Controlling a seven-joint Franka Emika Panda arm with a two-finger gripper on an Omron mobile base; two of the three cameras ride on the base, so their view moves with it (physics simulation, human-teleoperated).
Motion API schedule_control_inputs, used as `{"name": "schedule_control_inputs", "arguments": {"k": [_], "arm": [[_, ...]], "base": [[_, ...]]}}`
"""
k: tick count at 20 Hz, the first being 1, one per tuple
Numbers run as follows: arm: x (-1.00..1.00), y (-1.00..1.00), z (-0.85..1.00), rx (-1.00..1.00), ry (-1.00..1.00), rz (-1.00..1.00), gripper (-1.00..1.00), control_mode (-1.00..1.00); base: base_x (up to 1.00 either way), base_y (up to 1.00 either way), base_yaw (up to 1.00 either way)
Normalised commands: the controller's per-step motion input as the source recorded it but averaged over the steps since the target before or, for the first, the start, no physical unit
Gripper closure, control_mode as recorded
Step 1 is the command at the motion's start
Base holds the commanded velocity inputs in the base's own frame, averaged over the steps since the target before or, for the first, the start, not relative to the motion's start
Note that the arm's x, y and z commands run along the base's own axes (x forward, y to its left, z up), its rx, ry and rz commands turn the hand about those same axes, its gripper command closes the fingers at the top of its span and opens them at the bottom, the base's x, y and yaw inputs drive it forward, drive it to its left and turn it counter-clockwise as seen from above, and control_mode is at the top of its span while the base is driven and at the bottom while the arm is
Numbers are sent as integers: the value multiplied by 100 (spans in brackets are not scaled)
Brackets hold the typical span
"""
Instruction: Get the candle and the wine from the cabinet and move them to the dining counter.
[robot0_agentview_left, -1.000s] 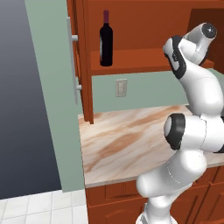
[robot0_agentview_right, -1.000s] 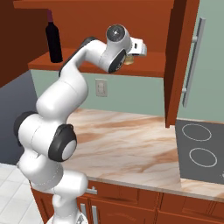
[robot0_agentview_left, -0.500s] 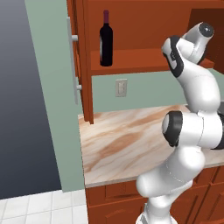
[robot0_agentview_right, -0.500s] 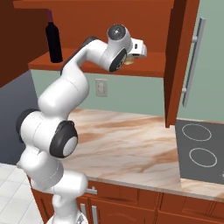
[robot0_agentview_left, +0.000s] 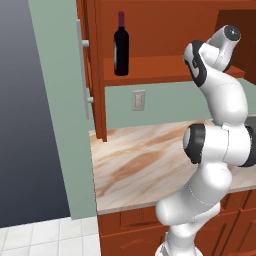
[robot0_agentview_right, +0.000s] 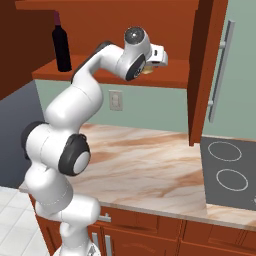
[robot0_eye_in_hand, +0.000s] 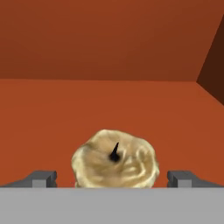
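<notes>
Gripper (robot0_eye_in_hand: 113, 178) spread wide either side of candle (robot0_eye_in_hand: 115, 159), its base cut off at 6 o'clock; contact unclear

Free room about the candle (robot0_eye_in_hand: 114, 160) on the cabinet (robot0_agentview_right: 165, 80) shelf. The tool (robot0_eye_in_hand: 112, 178) stands wide, one fingertip (robot0_eye_in_hand: 41, 178) clear on each flank of the candle. Behind the candle, bare shelf runs to the back wall; a side wall closes one flank. The wine (robot0_agentview_left: 121, 45) stands well apart along the shelf. An open door (robot0_agentview_right: 206, 70) hangs beside the opening.
</notes>
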Motion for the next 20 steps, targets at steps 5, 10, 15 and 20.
{"name": "schedule_control_inputs", "arguments": {"k": [5, 10, 15, 20], "arm": [[12, 0, -1, 0, 2, 0, -100, -100], [10, 0, -4, 0, 1, 0, -100, -100], [2, 0, -6, 0, 0, 0, -100, -100], [0, 0, -4, 0, 0, 0, -100, -100]], "base": [[0, 0, 0], [0, 0, 0], [0, 0, 0], [0, 0, 0]]}}
